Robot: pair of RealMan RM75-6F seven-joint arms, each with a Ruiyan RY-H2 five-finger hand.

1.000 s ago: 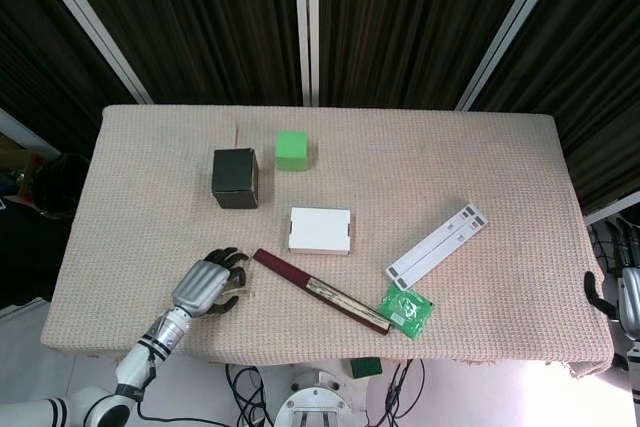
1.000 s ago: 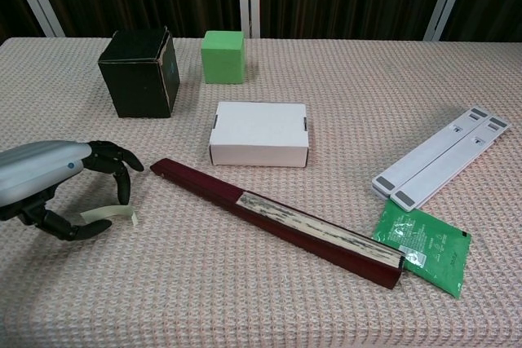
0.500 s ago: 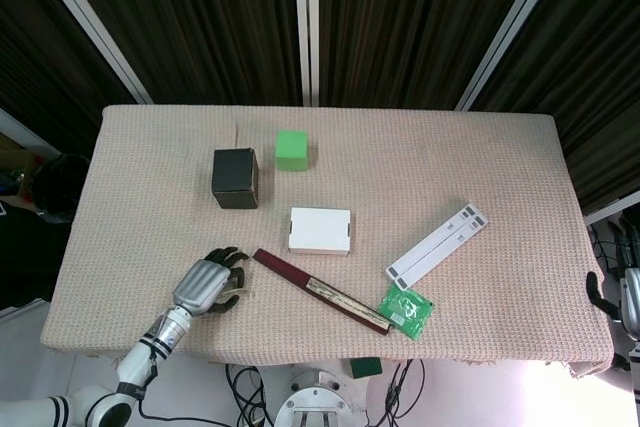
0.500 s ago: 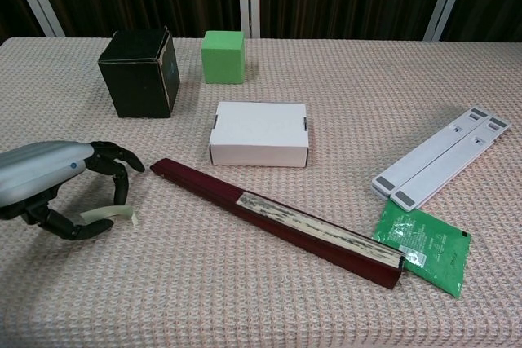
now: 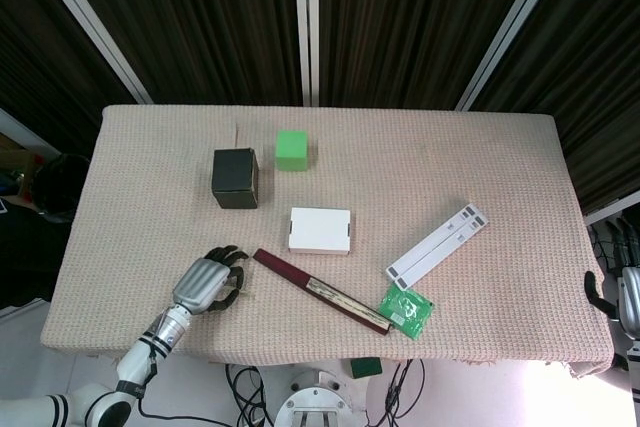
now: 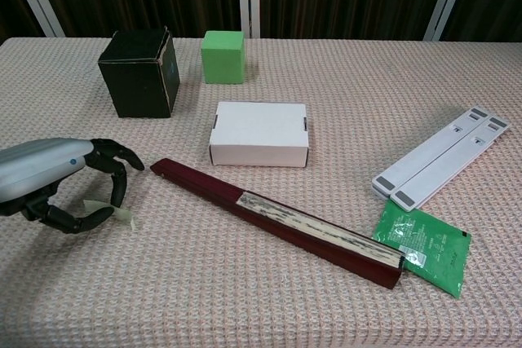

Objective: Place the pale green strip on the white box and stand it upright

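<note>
The left hand (image 6: 61, 185) pinches the pale green strip (image 6: 114, 212) just above the surface (grasp step, it seems), and next should carry it right to the white box (image 6: 259, 132) and stand it up.

- The white box (image 6: 258, 132) sits mid-worktop (image 6: 342, 79); the rest is placed from it.
- Behind it, to the left: two cubes (one dark (image 6: 140, 72), one small (image 6: 223, 56)).
- Just before it: a long folded fan (image 6: 277, 219), running diagonally rightward.
- Right: a flat stand (image 6: 442, 156), with a packet (image 6: 422, 248) before that.
- Left and nearer: the left robot hand (image 6: 57, 178) over the strip (image 6: 114, 210).
</note>
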